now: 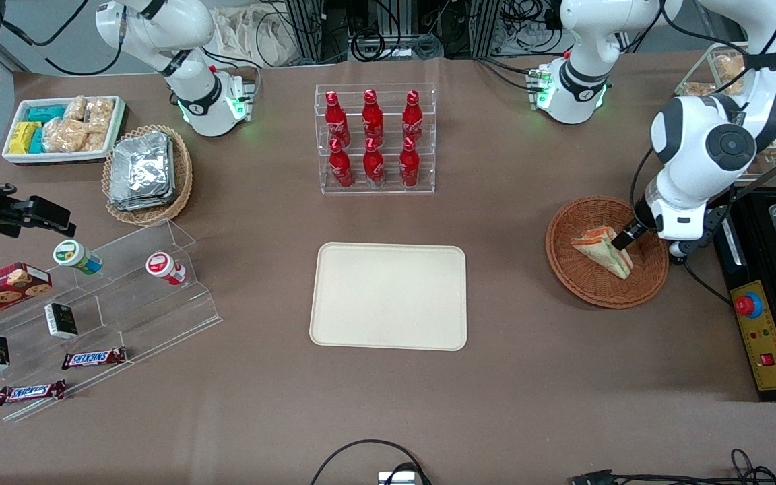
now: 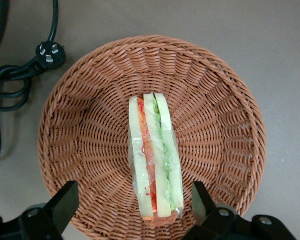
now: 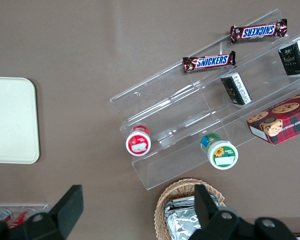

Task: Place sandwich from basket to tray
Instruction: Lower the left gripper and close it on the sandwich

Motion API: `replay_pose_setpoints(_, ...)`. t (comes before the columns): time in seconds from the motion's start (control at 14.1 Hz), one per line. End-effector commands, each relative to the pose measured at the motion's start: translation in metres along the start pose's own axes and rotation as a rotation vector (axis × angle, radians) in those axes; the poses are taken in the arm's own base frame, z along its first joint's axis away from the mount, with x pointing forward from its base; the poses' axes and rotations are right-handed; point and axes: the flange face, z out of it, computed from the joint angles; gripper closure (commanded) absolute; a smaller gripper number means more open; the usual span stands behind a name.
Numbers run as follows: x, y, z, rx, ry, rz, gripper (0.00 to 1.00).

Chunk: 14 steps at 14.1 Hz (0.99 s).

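The sandwich (image 1: 600, 249), a wrapped wedge of white bread with red, orange and green layers, lies in the round reddish-brown wicker basket (image 1: 583, 286) toward the working arm's end of the table. The left arm's gripper (image 1: 624, 239) hangs well above the basket at the sandwich's wide end. In the wrist view the gripper (image 2: 132, 195) is open, one black finger (image 2: 65, 200) on each side of the sandwich (image 2: 155, 155), with basket (image 2: 90, 125) weave showing in both gaps. The cream-beige tray (image 1: 388, 296) lies bare at the table's middle.
A clear rack of red bottles (image 1: 374, 138) stands farther from the front camera than the tray. A black control box with a red button (image 1: 755, 323) sits beside the basket at the table's end. A black cable and plug (image 2: 47, 52) lie on the table by the basket.
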Motion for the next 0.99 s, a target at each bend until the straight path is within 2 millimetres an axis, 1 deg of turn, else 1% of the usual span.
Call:
replay_pose_setpoints(0.0,-0.006,0.005,0.007,-0.013,0.027,-0.048,0.00)
replay_pose_setpoints(0.28,-0.011,0.014,0.026,-0.033,0.035,-0.103,0.00)
replay_pose_setpoints(0.35,-0.015,0.017,0.031,-0.039,0.036,-0.107,0.00)
replay_pose_setpoints(0.64,-0.022,0.016,0.059,-0.065,0.045,-0.123,0.00)
replay_pose_setpoints(0.92,-0.024,0.014,0.072,-0.067,0.041,-0.123,0.01)
